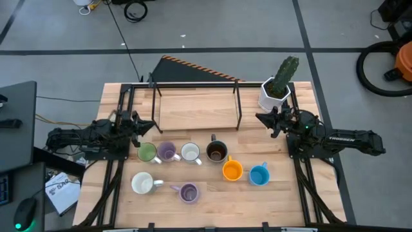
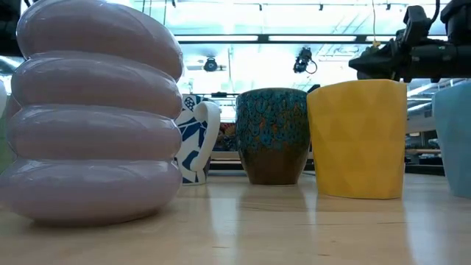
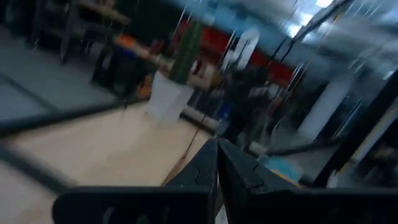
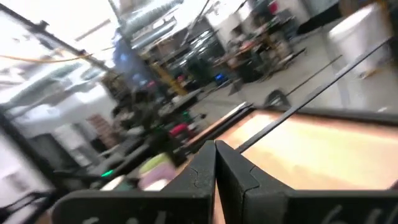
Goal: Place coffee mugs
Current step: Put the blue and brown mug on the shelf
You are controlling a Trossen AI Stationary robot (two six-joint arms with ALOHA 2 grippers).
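Several mugs stand on their bases on the near half of the wooden table: green (image 1: 147, 153), purple (image 1: 167, 152), white (image 1: 190, 152) and dark brown (image 1: 216, 152) in a row, with orange (image 1: 232, 170), blue (image 1: 258, 174), a second white (image 1: 142, 183) and a second purple (image 1: 188, 193) nearer. In the low view the purple mug (image 2: 88, 110), brown mug (image 2: 272, 136) and orange mug (image 2: 358, 140) loom close. My left gripper (image 1: 148, 127) (image 3: 216, 155) hovers shut beyond the green mug. My right gripper (image 1: 261, 118) (image 4: 216, 155) is shut near the cactus pot (image 1: 275, 90).
A black metal rack frame (image 1: 196, 96) stands on the table's far half, between the two grippers. The white faceted cactus pot sits at the far right corner, just behind my right gripper. Bare wood (image 1: 193, 113) lies under the rack.
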